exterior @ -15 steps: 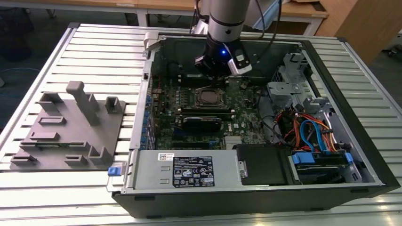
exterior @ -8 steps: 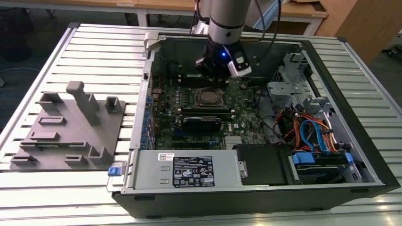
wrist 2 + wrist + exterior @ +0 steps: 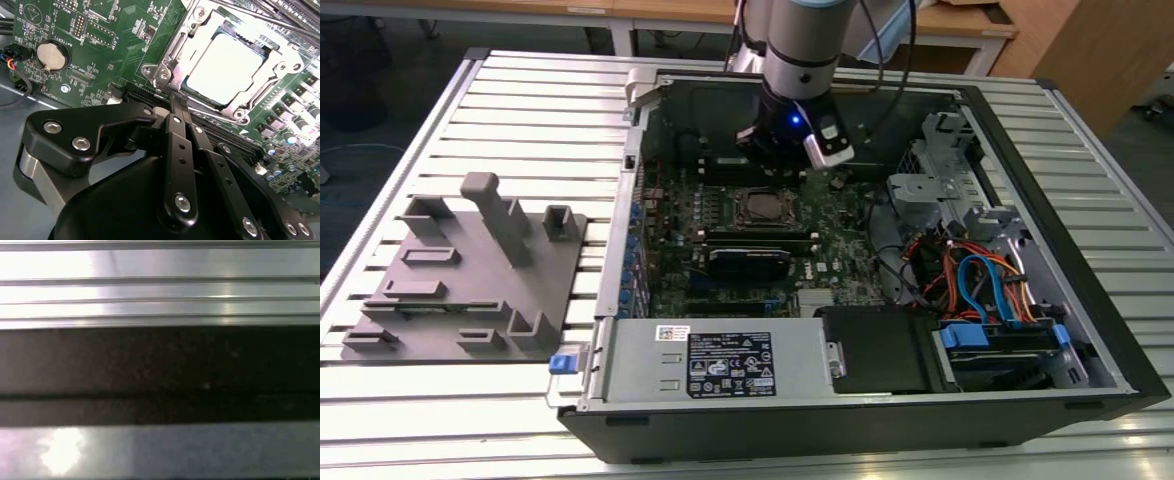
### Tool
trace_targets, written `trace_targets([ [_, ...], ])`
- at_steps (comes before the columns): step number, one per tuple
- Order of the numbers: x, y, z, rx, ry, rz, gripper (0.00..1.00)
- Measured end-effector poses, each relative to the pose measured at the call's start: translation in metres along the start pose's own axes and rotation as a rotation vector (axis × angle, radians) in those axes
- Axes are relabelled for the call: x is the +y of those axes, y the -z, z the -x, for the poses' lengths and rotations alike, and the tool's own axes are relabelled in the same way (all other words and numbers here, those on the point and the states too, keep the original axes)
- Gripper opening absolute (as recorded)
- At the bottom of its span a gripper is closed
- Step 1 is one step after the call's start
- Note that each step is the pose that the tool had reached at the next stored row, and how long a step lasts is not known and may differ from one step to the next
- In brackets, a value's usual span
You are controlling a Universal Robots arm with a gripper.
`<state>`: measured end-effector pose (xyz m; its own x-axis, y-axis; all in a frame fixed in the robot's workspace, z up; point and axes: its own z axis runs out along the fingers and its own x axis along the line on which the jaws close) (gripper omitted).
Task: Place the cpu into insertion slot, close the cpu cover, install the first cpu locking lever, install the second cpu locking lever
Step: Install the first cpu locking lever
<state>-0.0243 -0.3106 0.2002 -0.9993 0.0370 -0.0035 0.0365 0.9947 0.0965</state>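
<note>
Inside the open case: the motherboard (image 3: 747, 235) lies flat and face up, so the arm can reach it from above.
Gripper (image 3: 178, 101): its black fingers are drawn together into a narrow point with nothing between them, the tip resting at or just beside the near corner of the socket frame; a closed tip suits pushing on thin metal rather than grasping.
Cpu (image 3: 225, 67): seated in the insertion slot (image 3: 246, 46), pale top up and level, so the placing step looks done.
Cpu cover (image 3: 202, 35): the silvery frame lies down around the chip, its window exposing the chip's top; it appears closed, though I cannot be sure it is fully flat.
Locking levers: thin rods run along the frame's edges, but whether either is latched is hard to tell from this angle.
Arm (image 3: 794, 55): hangs over the far part of the board, just beyond the socket in the exterior view.
Grey fixture (image 3: 460, 275): sits on the slatted table (image 3: 520, 110), well apart on the exterior view's left.
</note>
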Motion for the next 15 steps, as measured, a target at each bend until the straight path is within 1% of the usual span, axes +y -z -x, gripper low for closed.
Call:
trace_targets([
  [8,-0.0001,-0.0009,0.0007,-0.0002,-0.001,0.0000,0.11],
  [15,0.0001,0.0006,0.0007,-0.0001,-0.001,-0.0001,0.11],
])
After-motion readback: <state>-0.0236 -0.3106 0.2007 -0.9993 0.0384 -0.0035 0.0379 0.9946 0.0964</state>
